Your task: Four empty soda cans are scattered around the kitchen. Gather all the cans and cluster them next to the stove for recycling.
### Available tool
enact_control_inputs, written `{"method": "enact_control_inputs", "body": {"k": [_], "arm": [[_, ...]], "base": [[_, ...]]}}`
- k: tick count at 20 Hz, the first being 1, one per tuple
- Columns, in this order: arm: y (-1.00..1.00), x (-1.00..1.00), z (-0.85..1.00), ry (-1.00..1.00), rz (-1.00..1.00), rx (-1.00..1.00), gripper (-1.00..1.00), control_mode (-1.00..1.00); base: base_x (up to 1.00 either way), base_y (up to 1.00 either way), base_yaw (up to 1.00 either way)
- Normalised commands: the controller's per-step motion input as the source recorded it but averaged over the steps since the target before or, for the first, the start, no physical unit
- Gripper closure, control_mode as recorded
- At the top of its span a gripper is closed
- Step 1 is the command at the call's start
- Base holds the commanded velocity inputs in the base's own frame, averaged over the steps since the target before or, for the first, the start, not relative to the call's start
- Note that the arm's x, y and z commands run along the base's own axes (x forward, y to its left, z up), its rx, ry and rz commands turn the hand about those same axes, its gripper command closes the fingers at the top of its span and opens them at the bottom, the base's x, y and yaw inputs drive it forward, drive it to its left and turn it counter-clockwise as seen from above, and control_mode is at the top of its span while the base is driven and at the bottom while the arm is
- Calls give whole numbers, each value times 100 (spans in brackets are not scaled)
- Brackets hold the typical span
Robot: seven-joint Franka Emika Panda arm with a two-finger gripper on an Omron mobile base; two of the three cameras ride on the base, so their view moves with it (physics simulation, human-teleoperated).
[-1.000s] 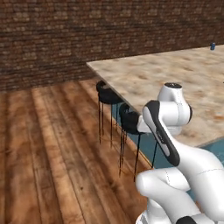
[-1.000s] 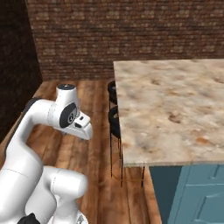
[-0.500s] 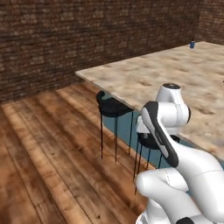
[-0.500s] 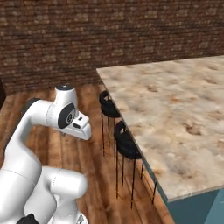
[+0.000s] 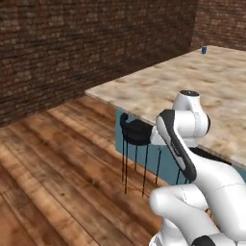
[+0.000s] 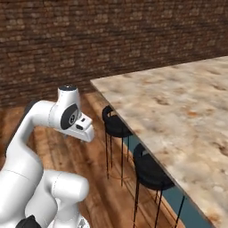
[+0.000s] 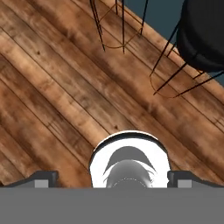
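A blue can point(image 5: 204, 50) stands upright near the upper right corner of the left base view, on the far part of the bench point(image 5: 192, 91), well apart from the arm point(image 5: 180, 139). The bench has a mottled tan stone top over a teal body; its near corner sits at mid-frame in the left base view, and the top fills the right half of the right base view. Two black stools with thin wire legs stand against the bench edge: one point(image 6: 115, 127) at centre of the right base view, the other point(image 6: 151, 171) lower and further right. The folded arm occupies the lower right of the left base view and the lower left of the right base view. In the hand view the two finger tips point(image 7: 43, 178) sit at the lower left and lower right, so the jaws stand wide apart and hold nothing. Beneath them lies the plank floor point(image 7: 57, 100), with a stool seat at upper right. A brick wall point(image 6: 111, 40) spans the top of both base views.
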Motion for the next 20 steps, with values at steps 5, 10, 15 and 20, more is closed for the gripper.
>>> {"method": "enact_control_inputs", "body": {"k": [5,10,15,20], "arm": [[0,0,0,0,0,0,-100,100],[0,0,0,0,0,0,-100,100],[0,0,0,0,0,0,-100,100],[0,0,0,0,0,0,-100,100]], "base": [[96,100,-39],[67,100,-30],[29,100,-18],[55,100,-19]]}}
